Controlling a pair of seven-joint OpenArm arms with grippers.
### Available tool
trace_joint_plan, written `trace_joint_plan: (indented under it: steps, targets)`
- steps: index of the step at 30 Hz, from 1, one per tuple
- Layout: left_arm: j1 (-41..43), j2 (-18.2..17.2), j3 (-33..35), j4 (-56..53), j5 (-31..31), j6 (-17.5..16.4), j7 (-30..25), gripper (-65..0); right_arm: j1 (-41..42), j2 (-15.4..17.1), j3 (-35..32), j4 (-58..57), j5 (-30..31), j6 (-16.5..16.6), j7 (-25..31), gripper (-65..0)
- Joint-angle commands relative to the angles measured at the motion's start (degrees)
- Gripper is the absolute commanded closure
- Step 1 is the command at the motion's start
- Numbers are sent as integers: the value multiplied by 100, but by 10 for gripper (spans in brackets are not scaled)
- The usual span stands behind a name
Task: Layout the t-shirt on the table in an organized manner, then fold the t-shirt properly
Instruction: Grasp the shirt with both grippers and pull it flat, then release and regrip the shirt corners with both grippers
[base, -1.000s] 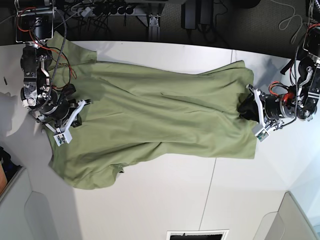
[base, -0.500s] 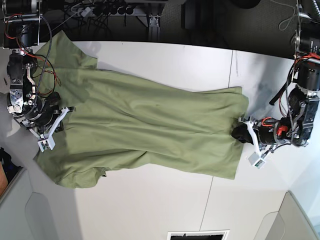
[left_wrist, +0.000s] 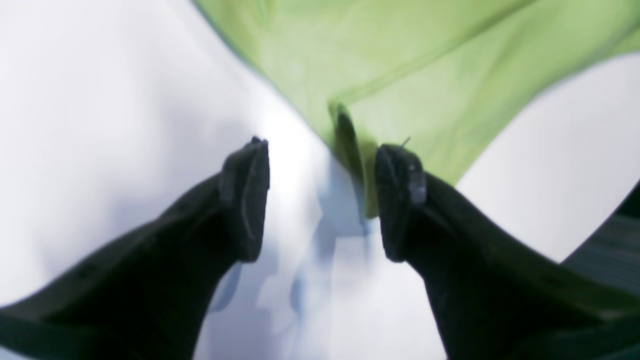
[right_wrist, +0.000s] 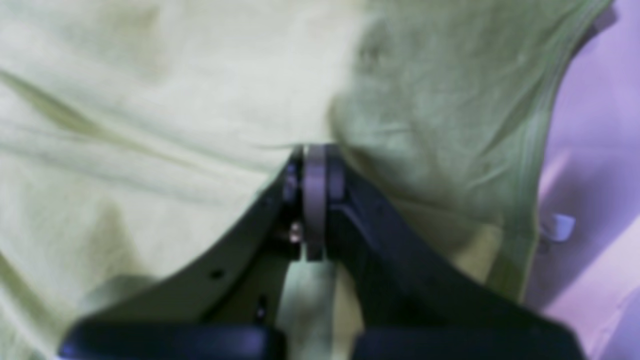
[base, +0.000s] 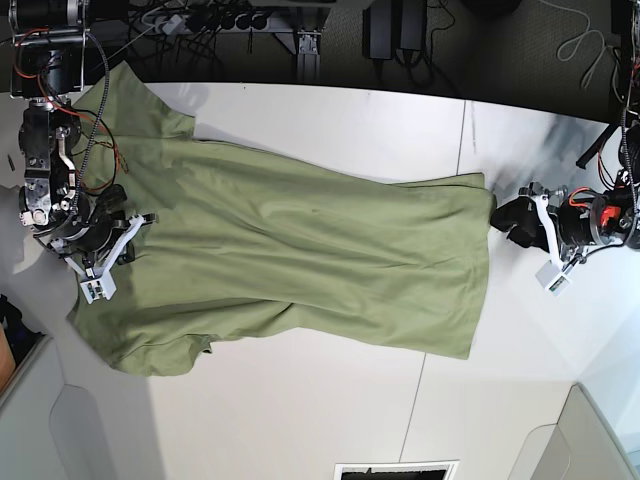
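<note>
Plain olive-green cotton t-shirt lies spread lengthwise across flat white matte table, wrinkled. Left gripper spread wide, empty, shirt hem just beyond fingertips. Right gripper pinched closed on shirt fabric at opposite end.

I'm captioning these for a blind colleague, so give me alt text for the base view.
An olive t-shirt lies spread lengthwise across a white table, seen from above. The right gripper, at the picture's left, is shut on the shirt's edge there. The left gripper, at the picture's right, sits open just off the opposite edge, holding nothing.
</note>
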Motion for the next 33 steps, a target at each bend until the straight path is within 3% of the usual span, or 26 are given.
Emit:
trace_joint_plan:
  steps: [1,3,8,14,16,19,22,29,33]
  targets:
    - [-9,-125,-251,85,-334,-25,-9,-359,125,90,39,92,28,-11,107,0]
    - [201,-120,-553,153,-697,-25,118,-359,118,90,39,92,31,-11,72,0]
    - [560,-66,-741,553,-761,-25,164,-359,125,90,39,92,33,-11,66,0]
    - [647,455,-741,726,-249,-25,28,-352,120,26,39,92,48,15,39,0]
    - [645,581,-741,726,-66,-25,-9,-309,122,13,39,92,46,96,20,0]
    - [647,654,-741,726,39,-25,-72,-135,122,11,39,92,48,109,20,0]
    - [645,603,-741,743,26,-25,-90,-21,127,11,39,92,50,109,24,0]
    - [1248,63,-741,1593,-872,-25,645,-13,127,13,39,90,28,107,31,0]
    - [2020,-175,-741,2546,-938,-25,662,-14,157,11,39,85,28,105,90,0]
